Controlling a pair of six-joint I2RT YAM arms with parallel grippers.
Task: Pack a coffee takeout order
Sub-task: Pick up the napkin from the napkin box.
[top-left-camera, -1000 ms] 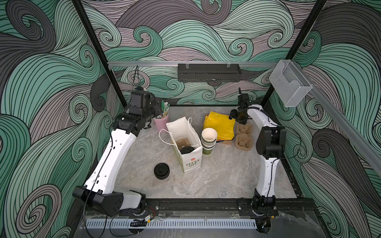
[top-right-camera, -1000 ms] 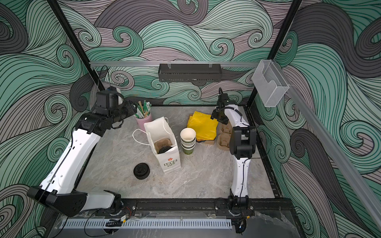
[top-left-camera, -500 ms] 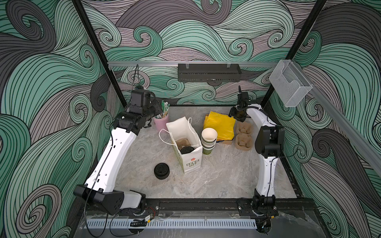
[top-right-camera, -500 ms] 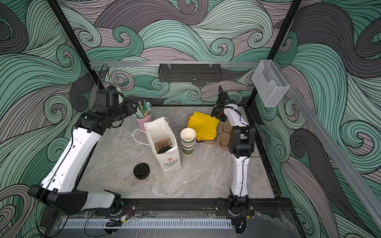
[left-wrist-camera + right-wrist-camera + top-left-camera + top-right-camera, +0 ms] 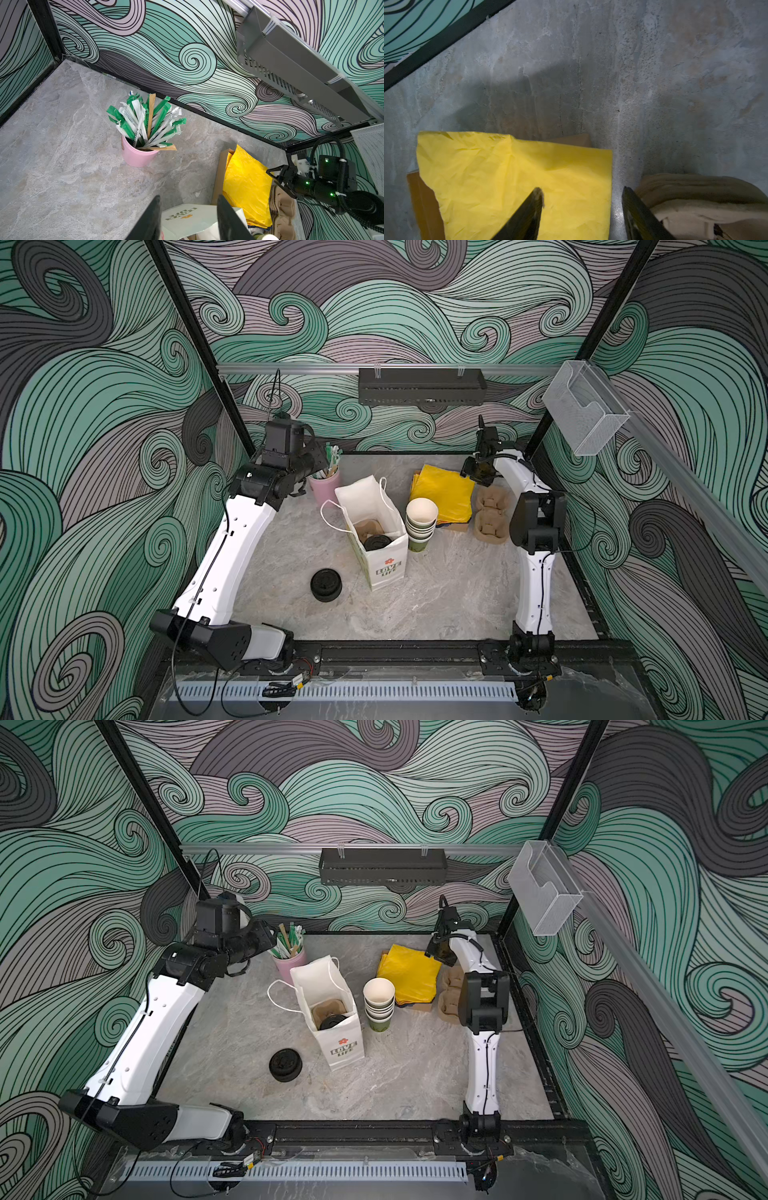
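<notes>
An open white paper bag (image 5: 384,560) stands mid-table. Inside it sits a tan carrier (image 5: 368,527) with a black-lidded cup (image 5: 377,542) in it; the cup's green wall is hidden. The top yellow sheet (image 5: 517,178) lies on a stack at the back right. My right gripper (image 5: 582,192) is open and low over that sheet's corner. One fingertip (image 5: 538,194) hovers over the yellow paper; its partner hovers over the bare table beside the edge. My left gripper (image 5: 189,200) hangs open and empty above the bag's back side, near the back left corner.
A pink cup of wrapped straws (image 5: 325,486) stands behind the bag. A stack of lidless green cups (image 5: 421,522) is right of the bag, a squat stack of black lids (image 5: 326,585) in front left. Spare pulp carriers (image 5: 492,514) are piled beside the yellow sheets.
The right gripper's jaws have narrowed somewhat over the yellow sheet. Both arms have hardly moved otherwise.
</notes>
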